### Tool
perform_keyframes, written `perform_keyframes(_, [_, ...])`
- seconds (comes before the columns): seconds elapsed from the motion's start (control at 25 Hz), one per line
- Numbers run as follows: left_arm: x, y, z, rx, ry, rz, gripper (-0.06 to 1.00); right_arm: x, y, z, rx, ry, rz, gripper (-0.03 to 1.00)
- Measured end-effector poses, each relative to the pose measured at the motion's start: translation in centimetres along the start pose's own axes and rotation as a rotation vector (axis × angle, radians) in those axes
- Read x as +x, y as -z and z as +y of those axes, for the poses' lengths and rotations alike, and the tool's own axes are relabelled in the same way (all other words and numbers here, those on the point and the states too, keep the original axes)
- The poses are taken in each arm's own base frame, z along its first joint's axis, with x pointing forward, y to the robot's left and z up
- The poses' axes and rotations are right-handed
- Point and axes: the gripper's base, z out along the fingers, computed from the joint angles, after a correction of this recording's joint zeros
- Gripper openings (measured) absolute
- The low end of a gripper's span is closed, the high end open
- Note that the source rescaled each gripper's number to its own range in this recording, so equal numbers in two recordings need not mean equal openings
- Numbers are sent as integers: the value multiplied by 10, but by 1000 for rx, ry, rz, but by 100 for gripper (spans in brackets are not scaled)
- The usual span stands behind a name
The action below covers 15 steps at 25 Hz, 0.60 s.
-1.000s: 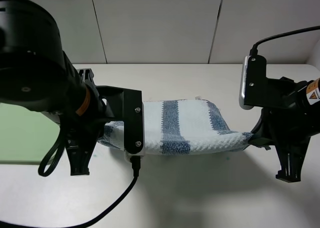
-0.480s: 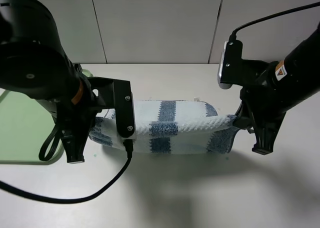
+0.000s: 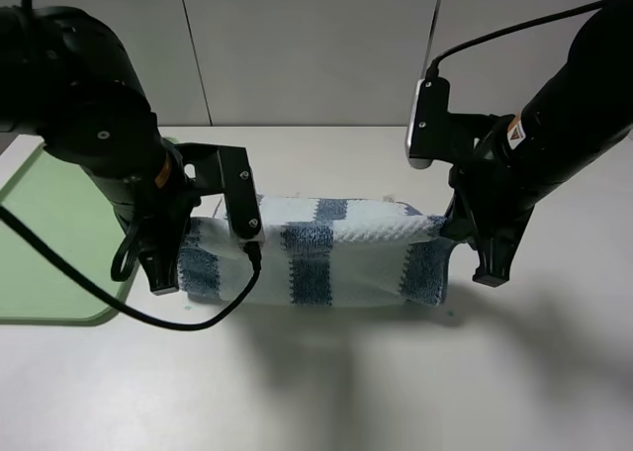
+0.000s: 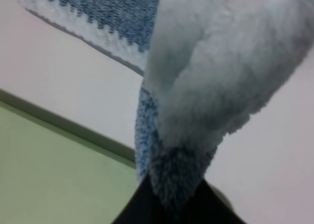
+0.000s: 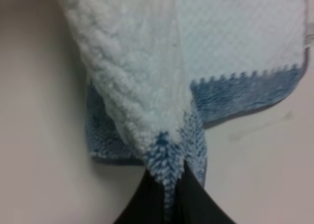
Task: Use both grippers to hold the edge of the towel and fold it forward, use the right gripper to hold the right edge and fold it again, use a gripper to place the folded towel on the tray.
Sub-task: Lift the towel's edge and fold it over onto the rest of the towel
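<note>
Your left gripper is clamped tight on the left end of the towel, and your right gripper is pinched closed on the right end. Each has a bunch of terry cloth squeezed between its black fingers. The striped towel is stretched between the two claws, its raised part doubled over a lower layer lying on the white table. The green tray sits beside the left arm, apart from the towel.

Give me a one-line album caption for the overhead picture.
Left gripper and right gripper each pinch one end of the striped towel, holding its edge above the table beside the tray.
</note>
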Motion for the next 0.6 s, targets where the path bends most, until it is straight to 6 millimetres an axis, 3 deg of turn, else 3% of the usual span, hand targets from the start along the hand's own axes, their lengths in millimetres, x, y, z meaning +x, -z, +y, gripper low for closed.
perform_keyframes(0.32, [-15,-18,11,7,-31,-3,0,18,-1,-23,50,-76,-12,0])
perform_keyframes(0.6, [-25,-22,20,-20,-42,-18,0,17,-10,-28,41,-70,-13,0])
